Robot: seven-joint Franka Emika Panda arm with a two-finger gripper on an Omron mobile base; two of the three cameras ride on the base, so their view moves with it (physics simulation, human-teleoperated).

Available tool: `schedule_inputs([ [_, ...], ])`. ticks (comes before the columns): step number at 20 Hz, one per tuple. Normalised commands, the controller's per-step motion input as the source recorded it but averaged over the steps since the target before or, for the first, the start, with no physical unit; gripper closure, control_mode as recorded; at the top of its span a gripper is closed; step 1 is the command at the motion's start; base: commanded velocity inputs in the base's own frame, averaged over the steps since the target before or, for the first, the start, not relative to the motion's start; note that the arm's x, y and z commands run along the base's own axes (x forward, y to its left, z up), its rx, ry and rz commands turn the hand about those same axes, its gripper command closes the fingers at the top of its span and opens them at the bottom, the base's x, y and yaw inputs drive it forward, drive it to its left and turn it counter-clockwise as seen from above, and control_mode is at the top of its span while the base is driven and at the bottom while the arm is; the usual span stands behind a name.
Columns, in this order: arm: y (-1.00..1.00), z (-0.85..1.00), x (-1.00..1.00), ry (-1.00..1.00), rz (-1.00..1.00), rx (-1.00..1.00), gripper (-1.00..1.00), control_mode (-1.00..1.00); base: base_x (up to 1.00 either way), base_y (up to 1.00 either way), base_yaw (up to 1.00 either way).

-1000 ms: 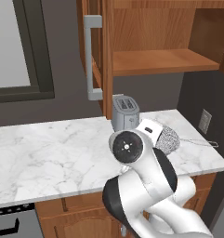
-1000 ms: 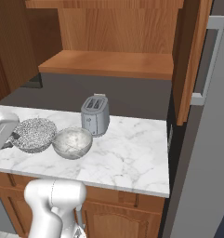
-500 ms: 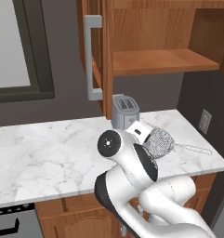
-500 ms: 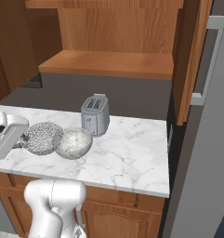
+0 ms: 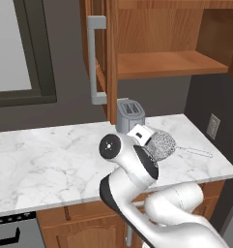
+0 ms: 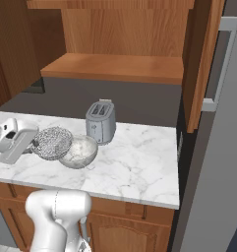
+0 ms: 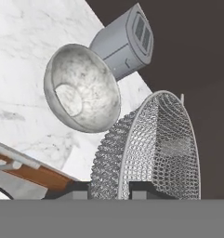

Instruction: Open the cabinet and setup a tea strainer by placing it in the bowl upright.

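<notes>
So my claw [image 6: 34,142] is clamped tight on the silver wire-mesh tea strainer [image 6: 53,142], held just beside the speckled grey stone bowl [image 6: 79,151] mid-counter; white marble countertop [image 6: 134,167] toward its right edge lies bare.

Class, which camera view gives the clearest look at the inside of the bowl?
The hand view: the bowl faces the camera, its whitish inside fully open. The right base view shows the bowl from the side, partly behind the tea strainer. In the left base view the arm hides it.
</notes>
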Motion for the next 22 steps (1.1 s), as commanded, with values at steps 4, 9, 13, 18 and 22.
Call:
schedule_inputs([
  [4,0.00,-0.10,0.31,0.01,-0.03,0.00,1.00,-1.00,0.00,0.00,0.00],
  [9,0.00,-0.31,0.24,0.00,-0.01,0.00,1.00,-1.00,0.00,0.00,0.00],
  [13,0.00,-0.30,0.23,0.00,0.00,0.00,1.00,-1.00,0.00,0.00,0.00],
  [18,0.00,-0.21,0.21,0.00,0.00,0.00,1.00,-1.00,0.00,0.00,0.00],
  [22,-0.04,-0.17,0.18,0.00,0.00,0.00,1.00,-1.00,0.00,0.00,0.00],
])
